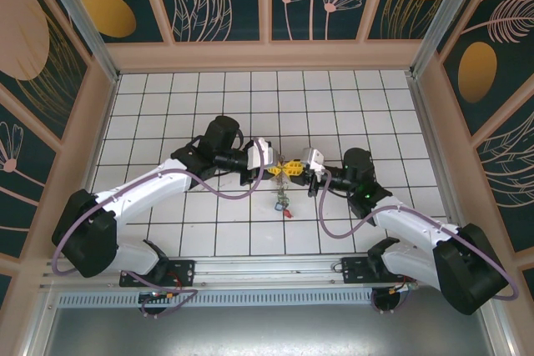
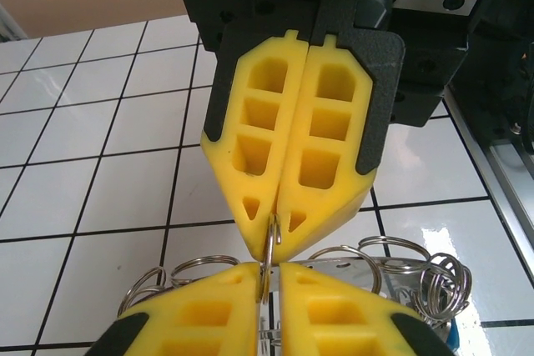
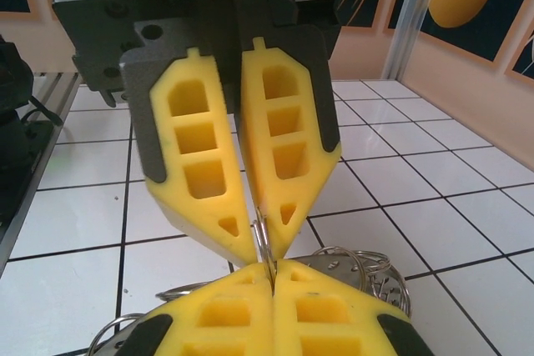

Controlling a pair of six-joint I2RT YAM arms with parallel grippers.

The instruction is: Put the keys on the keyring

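My two grippers meet tip to tip above the middle of the tiled floor, the left gripper (image 1: 282,169) facing the right gripper (image 1: 294,170). Between them stands a thin silver ring of the keyring (image 2: 271,248), seen edge-on. In the left wrist view my own left gripper (image 2: 269,268) has its jaws almost together with the ring's lower edge between them. In the right wrist view the right gripper (image 3: 274,266) is shut tight on the same keyring (image 3: 263,235). The keys (image 1: 282,202), small with coloured tags, hang or lie just below the grippers, one tag red (image 1: 288,213).
Several loose silver split rings (image 2: 204,263) and a flat metal plate (image 2: 350,268) sit bunched under the fingertips. The white tiled floor (image 1: 200,97) stretches out on all sides, boxed in by wooden-framed patterned walls (image 1: 267,54). A metal rail (image 1: 275,268) runs along the near edge.
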